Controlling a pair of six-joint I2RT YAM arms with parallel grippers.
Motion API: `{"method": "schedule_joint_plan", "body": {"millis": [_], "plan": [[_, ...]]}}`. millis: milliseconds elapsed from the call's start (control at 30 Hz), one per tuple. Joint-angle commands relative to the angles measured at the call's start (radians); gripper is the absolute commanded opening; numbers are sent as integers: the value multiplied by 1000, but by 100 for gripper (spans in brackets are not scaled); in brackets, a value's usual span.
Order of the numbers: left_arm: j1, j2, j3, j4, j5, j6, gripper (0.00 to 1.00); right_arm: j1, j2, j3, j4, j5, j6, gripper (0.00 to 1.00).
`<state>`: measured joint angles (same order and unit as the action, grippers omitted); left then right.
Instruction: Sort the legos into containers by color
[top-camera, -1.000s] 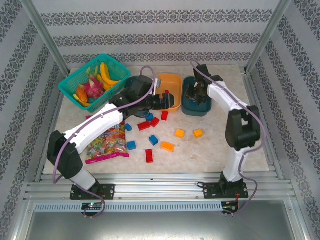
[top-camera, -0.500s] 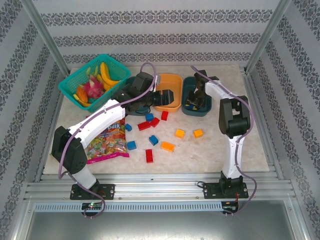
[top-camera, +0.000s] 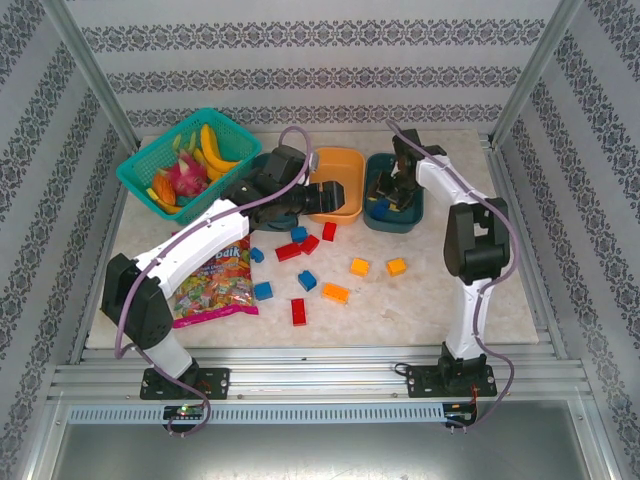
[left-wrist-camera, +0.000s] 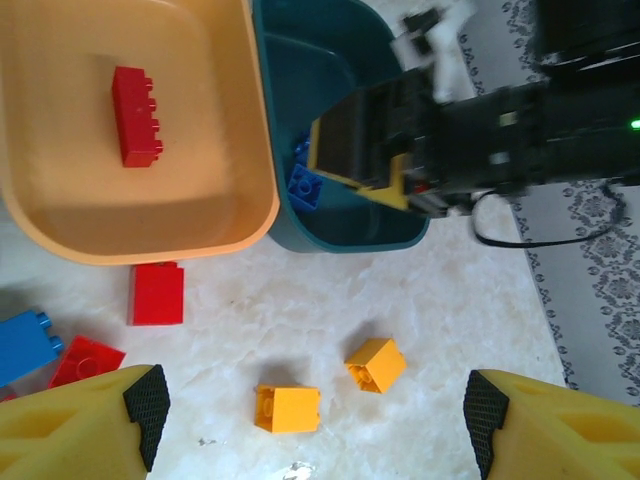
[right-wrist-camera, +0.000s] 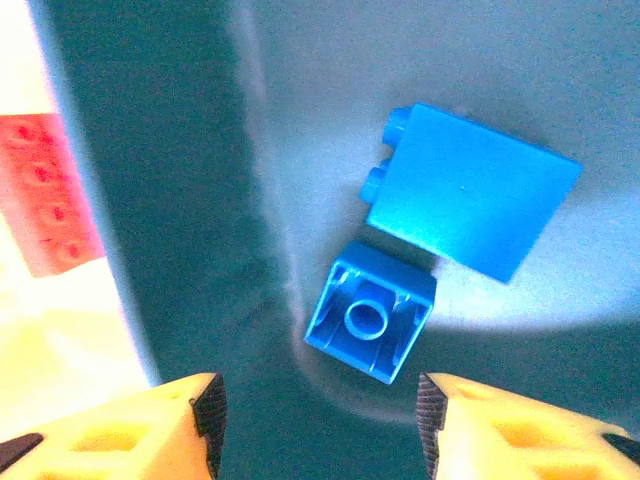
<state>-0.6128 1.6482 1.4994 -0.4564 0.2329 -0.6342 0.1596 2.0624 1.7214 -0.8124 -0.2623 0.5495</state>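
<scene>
Pale marbled surface (top-camera: 450, 290) inside a cell with patterned walls, seen from above. A turquoise mesh basket (top-camera: 135, 178) of toy fruit is set at the far left, and a candy bag (top-camera: 215, 285) lies by the left arm. An orange tray (top-camera: 345, 165) and a dark teal tray (top-camera: 390, 225) are placed side by side at the far middle. The left fingers (top-camera: 340, 198) are held over the orange tray's near edge, and the right fingers (top-camera: 392, 192) hang inside the teal tray. Loose legos are scattered in front of the trays, among them a red lego (top-camera: 298, 311) nearest the arms, a blue lego (top-camera: 263, 290) beside the candy bag and two orange-yellow legos (top-camera: 359, 266) towards the right.

From the left wrist, the left fingers are seen spread wide at the bottom corners, with nothing between them. A long red brick (left-wrist-camera: 135, 115) lies inside the orange tray, and a blue brick (left-wrist-camera: 305, 185) lies in the teal tray under the black end of the right arm. A square red brick (left-wrist-camera: 157, 293) rests on the surface just beside the orange tray's near wall. Two orange-yellow bricks (left-wrist-camera: 288, 408) lie nearer the fingers.

From the right wrist, the right fingers are seen parted and holding nothing above the teal tray's floor. A larger blue brick (right-wrist-camera: 470, 190) and a smaller blue brick (right-wrist-camera: 370, 322), turned hollow side up, lie there, apparently touching.
</scene>
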Motion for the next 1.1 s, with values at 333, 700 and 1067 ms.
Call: {"method": "schedule_joint_plan", "body": {"millis": [333, 700, 1067], "plan": [[25, -174, -201, -268, -165, -216, 78, 291, -714, -629, 530, 94, -126, 59], [49, 82, -139, -329, -166, 498, 76, 475, -1010, -1030, 679, 164, -40, 65], [72, 259, -57, -252, -175, 778, 78, 467, -1136, -1105, 693, 42, 27, 79]]}}
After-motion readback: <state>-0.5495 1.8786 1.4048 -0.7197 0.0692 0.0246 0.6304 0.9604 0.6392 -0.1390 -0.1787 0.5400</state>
